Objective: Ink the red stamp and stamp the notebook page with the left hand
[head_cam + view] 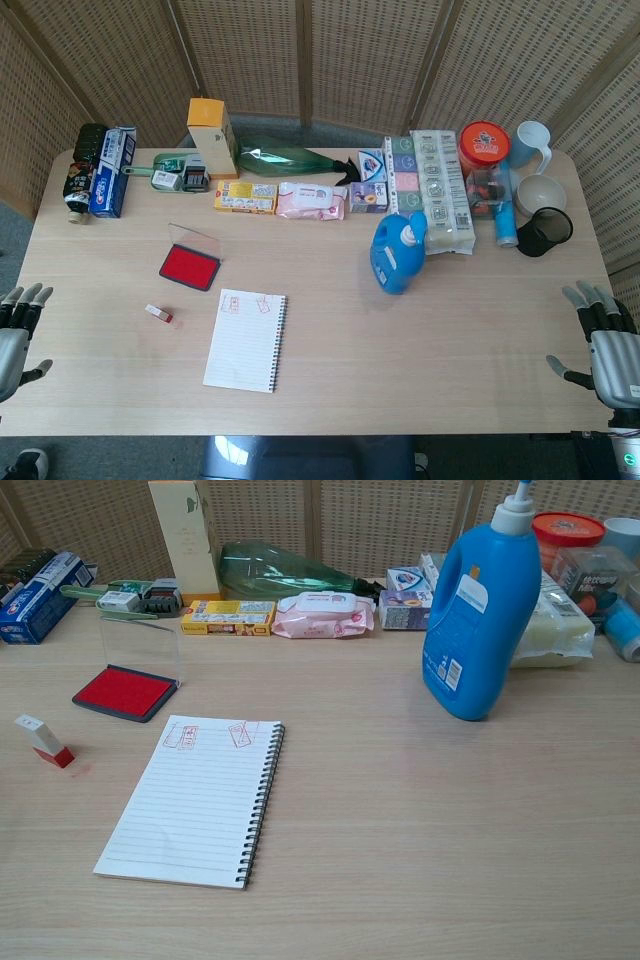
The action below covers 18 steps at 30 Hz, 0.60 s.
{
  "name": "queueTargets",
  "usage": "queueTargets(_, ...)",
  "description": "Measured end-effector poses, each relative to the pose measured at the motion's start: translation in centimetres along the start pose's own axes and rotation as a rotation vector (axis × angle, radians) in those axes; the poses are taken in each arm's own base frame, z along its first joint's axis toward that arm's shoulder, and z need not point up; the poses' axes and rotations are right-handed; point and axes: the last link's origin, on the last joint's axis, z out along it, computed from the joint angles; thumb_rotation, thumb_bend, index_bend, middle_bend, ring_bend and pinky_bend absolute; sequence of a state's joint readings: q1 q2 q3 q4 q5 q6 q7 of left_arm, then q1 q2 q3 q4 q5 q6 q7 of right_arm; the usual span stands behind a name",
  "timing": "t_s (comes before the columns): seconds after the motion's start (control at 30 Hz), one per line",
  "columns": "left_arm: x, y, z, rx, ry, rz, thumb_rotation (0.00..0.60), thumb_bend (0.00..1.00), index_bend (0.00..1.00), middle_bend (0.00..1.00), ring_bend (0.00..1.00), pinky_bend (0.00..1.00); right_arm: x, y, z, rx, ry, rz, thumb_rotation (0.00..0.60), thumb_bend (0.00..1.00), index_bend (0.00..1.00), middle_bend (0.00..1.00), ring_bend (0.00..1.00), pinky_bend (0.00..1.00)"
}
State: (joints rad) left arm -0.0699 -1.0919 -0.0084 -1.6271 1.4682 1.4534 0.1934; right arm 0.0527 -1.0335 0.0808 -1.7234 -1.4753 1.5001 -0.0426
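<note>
The small red-and-white stamp (159, 314) (44, 742) lies on the table left of the notebook, with nothing holding it. The red ink pad (189, 266) (124, 692) sits open behind it, its clear lid (140, 642) standing upright. The spiral notebook (245, 340) (190, 800) lies open on a lined page with two red stamp marks near its top edge. My left hand (18, 325) rests off the table's left edge, fingers spread and empty. My right hand (606, 340) hangs at the right edge, also spread and empty. Neither hand shows in the chest view.
A blue detergent bottle (397, 250) (480, 610) stands right of centre. Along the back lie a toothpaste box (112, 170), a yellow carton (213, 137), a green bottle (285, 159), a wipes pack (312, 200), small boxes, a pill organiser (437, 190), a red-lidded jar (484, 145) and cups (540, 190).
</note>
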Motion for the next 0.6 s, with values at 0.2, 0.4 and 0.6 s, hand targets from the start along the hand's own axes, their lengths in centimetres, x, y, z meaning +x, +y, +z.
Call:
queueTargets(0.2,0.02,-0.03,-0.04,-0.007,0.022,0.019,0.6,0.0,0.0,0.0,0.0,0.05,-0.02,0.02,0.0,-0.001,0.002,-0.001,0.6,0.0,0.08,0.03,0.01,0.09)
queueTargets(0.4,0.02,-0.01,-0.09,-0.014,0.03,0.014,0.6,0.0,0.0,0.0,0.01,0.05,0.06,0.0,-0.04,0.0,0.008,0.0,0.6,0.0,0.08,0.03,0.01,0.09)
queueTargets(0.6,-0.09,0.07,0.04,-0.019,0.021,-0.001,0.6,0.0,0.0,0.01,0.38,0.1,0.05,-0.01,-0.03,0.001,0.006,-0.002,0.6,0.0,0.08,0.03,0.01,0.09)
